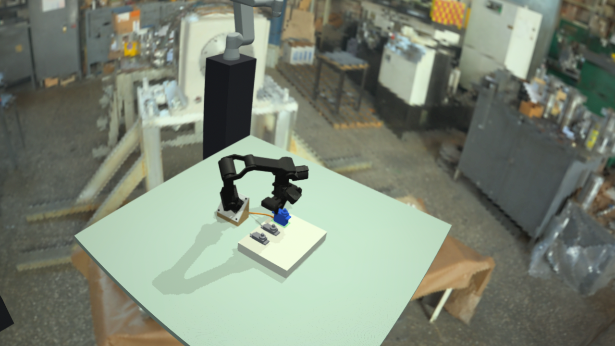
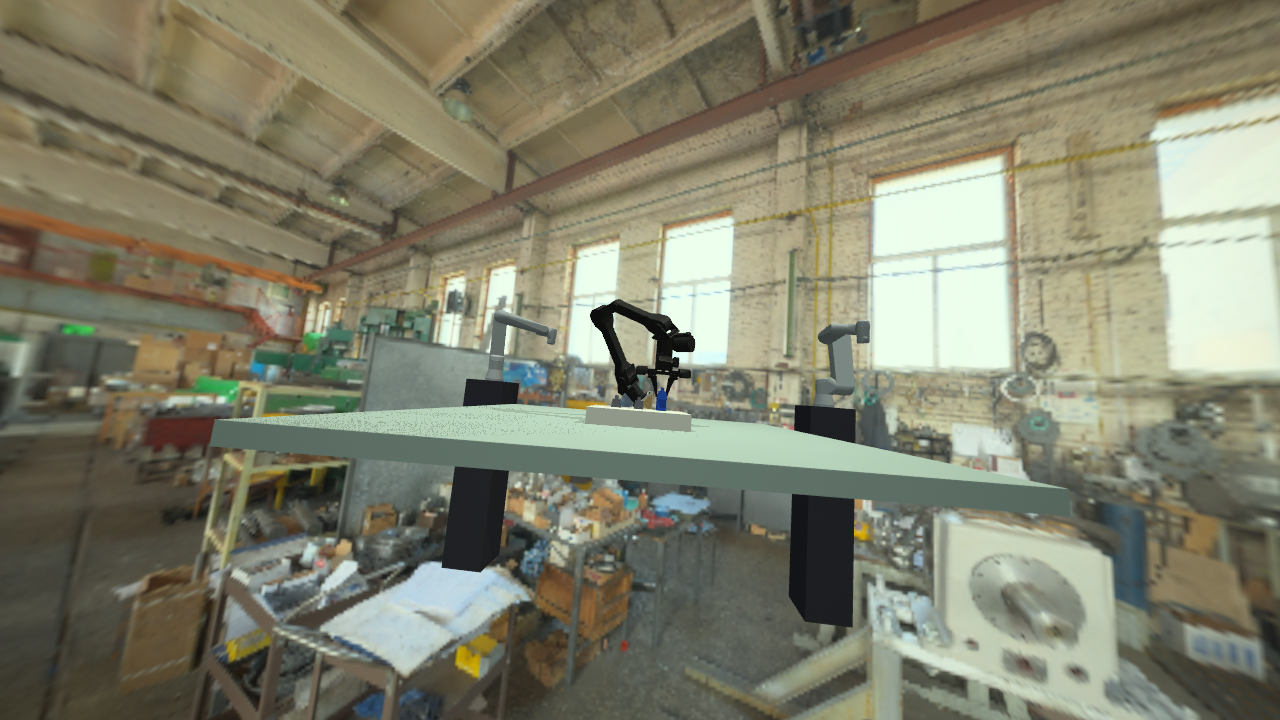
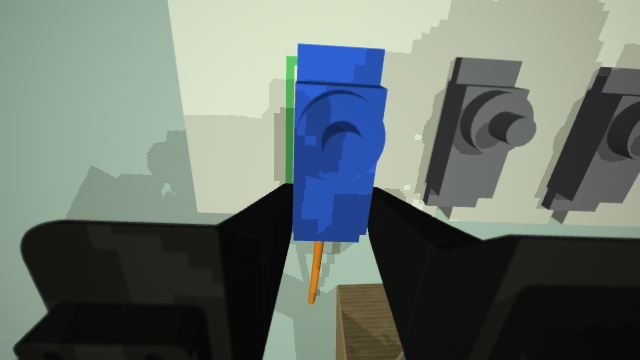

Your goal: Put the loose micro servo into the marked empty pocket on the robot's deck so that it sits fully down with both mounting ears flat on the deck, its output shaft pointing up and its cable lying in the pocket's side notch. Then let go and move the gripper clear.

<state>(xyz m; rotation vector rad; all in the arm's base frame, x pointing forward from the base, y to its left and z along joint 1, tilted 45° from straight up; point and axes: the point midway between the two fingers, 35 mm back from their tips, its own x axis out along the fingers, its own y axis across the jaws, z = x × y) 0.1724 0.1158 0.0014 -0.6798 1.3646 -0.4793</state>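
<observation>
The blue micro servo (image 1: 282, 218) (image 2: 662, 401) (image 3: 332, 215) is upright, output shaft up. My gripper (image 1: 278, 210) (image 2: 663, 392) (image 3: 330, 195) is shut on it, one finger on each side. The servo is over the marked pocket and hides most of it. Part of the green outline (image 3: 289, 130) shows along its left side in the wrist view. Its body stands well above the white deck (image 1: 292, 249) (image 2: 631, 418) (image 3: 235, 50); whether its bottom has entered the pocket is hidden. The orange cable (image 1: 259, 214) (image 3: 316, 272) runs from the servo toward the arm base. The notch is hidden.
Two grey servos sit in the deck beside the blue one, the nearer (image 1: 270, 229) (image 3: 465, 155) and the farther (image 1: 260, 237) (image 3: 600, 150). The arm's wooden base block (image 1: 241, 216) (image 3: 365, 320) stands behind the deck on the pale green table (image 1: 365, 258) (image 2: 402, 438).
</observation>
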